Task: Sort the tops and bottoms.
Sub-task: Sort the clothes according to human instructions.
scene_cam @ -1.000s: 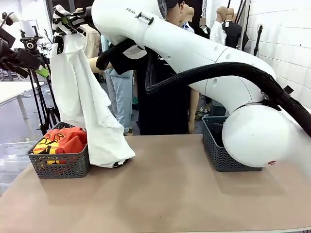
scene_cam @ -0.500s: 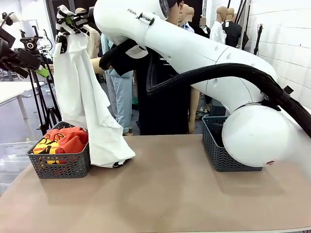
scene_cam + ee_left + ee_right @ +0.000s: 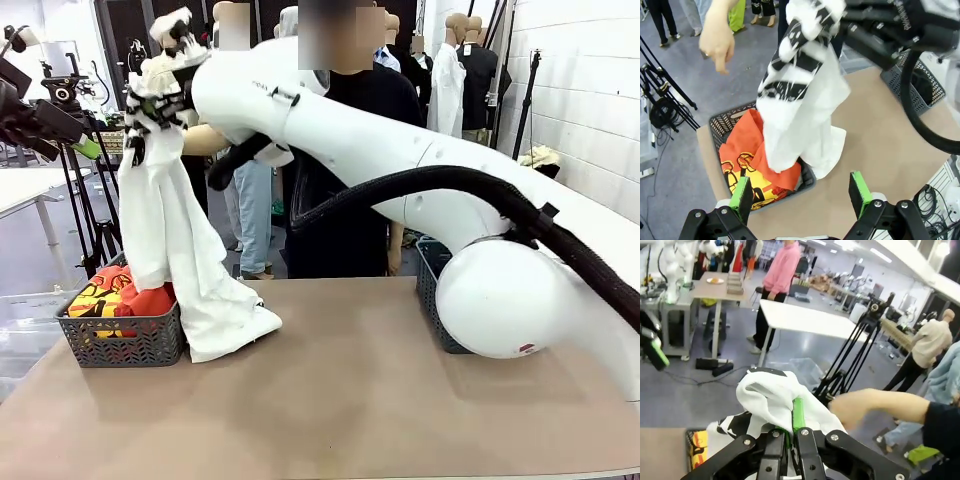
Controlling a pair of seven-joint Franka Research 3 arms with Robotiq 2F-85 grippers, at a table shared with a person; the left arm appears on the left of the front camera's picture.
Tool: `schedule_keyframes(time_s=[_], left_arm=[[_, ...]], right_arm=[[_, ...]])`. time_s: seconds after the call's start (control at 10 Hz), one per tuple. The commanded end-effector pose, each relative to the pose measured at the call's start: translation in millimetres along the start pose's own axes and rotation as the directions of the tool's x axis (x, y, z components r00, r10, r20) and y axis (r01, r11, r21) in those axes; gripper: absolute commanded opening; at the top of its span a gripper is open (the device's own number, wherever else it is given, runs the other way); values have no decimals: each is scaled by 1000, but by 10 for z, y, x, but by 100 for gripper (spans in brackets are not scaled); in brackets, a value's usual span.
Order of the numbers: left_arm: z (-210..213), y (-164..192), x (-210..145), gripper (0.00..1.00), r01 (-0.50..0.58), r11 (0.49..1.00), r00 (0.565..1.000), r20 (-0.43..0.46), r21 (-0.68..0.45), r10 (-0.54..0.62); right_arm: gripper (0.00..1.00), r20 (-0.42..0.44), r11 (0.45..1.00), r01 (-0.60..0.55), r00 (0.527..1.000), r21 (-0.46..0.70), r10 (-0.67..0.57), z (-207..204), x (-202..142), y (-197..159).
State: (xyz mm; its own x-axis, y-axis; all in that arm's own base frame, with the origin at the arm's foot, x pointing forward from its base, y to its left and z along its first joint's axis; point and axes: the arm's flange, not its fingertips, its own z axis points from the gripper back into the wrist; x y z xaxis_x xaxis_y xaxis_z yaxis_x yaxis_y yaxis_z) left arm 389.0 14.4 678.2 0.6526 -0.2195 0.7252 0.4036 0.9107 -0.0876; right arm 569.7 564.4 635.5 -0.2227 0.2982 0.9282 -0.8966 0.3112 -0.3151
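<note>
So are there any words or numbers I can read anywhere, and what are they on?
Nothing here reads clearly.
Right arm: small dark lettering near its wrist end, too small to read.
Right gripper: pale lettering on its black body, too blurred to read.
Orange T-shirt: yellow and black print, no letters to make out.
White T-shirt: black stripes, no words.

A white top with black stripes hangs high above the table's left end, bunched at its upper end in the shut right tool. Its striped part sits uppermost; the plain white cloth falls in long folds, and the bottom hem lies crumpled on the table, touching the left basket. In that basket lies an orange-red top with yellow and black print, crumpled, partly under the hanging cloth.
</note>
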Motion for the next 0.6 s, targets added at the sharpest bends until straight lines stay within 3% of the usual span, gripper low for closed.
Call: schedule_keyframes(time_s=[0.0, 0.2, 0.5], left_arm=[[10, -1, 7, 100, 1, 1000, 1000, 1, 2, -1], [10, -1, 7, 100, 1, 1000, 1000, 1, 2, -1], [10, -1, 7, 100, 1, 1000, 1000, 1, 2, -1]], right_arm=[[0, -8, 995, 3, 1000, 104, -2, -960, 369, -627], [0, -34, 981, 24, 999, 194, -18, -1379, 266, -635], [0, -78, 945, 104, 993, 311, -84, -1998, -182, -491]])
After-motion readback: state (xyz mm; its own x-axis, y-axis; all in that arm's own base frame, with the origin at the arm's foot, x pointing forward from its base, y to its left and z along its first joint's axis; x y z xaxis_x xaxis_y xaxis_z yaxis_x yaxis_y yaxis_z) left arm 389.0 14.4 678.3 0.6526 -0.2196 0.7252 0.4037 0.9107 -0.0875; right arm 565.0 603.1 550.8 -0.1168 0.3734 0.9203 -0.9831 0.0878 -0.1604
